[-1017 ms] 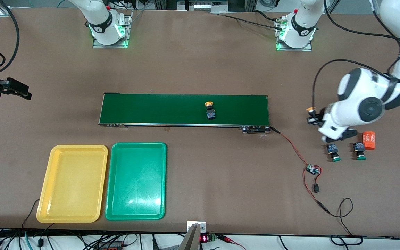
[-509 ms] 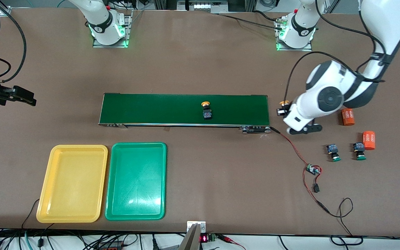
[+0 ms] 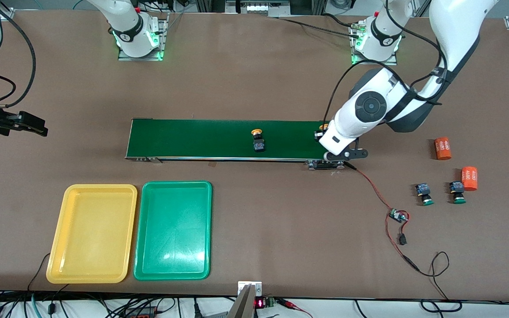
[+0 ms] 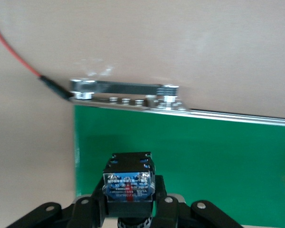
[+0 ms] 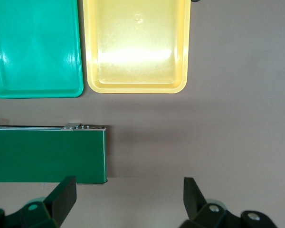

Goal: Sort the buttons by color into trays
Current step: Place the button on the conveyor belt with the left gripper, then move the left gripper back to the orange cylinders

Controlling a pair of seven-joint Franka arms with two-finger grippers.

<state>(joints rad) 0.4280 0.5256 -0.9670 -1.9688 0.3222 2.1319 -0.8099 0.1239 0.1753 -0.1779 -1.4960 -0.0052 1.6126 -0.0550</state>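
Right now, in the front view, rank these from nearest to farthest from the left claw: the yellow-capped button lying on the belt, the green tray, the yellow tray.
From the left claw:
1. Yellow-capped button, mid-belt.
2. Green tray, nearer the camera than the belt.
3. Yellow tray, beside it, toward the right arm's end.

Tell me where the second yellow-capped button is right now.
The left gripper holds that yellow-capped button over the conveyor belt at its left-arm end.
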